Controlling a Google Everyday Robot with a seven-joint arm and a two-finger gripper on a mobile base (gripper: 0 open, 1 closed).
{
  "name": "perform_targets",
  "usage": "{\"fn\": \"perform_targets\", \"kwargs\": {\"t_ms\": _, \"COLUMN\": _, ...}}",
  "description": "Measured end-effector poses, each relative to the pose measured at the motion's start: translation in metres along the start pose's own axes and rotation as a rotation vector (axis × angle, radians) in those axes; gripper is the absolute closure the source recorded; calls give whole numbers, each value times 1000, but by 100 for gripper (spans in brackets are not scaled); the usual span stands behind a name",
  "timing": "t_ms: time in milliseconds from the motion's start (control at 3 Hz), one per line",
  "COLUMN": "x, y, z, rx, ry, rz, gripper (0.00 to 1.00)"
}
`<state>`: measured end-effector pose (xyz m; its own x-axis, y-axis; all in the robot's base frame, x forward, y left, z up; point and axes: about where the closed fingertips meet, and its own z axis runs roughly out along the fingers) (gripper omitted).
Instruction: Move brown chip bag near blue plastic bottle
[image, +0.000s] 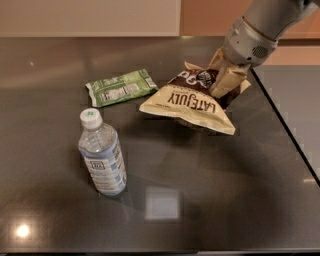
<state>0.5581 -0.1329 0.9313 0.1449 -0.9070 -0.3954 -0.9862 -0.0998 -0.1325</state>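
Gripper (223, 84) at two o'clock, clamped on the dark end of the brown chip bag (186, 102). Looks like the carry step! The blue plastic bottle (102, 156) stands at eight o'clock from it, well apart. Next: set the bag down, clearing the green packet (122, 87).

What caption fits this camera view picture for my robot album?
End effector, top right, grips the brown chip bag by its dark end; blue plastic bottle stands front left.
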Motion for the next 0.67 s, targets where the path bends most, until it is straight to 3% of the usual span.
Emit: {"fn": "perform_targets", "kwargs": {"t_ms": 667, "x": -40, "y": 49, "z": 6, "rx": -88, "ry": -82, "rz": -236, "gripper": 100}}
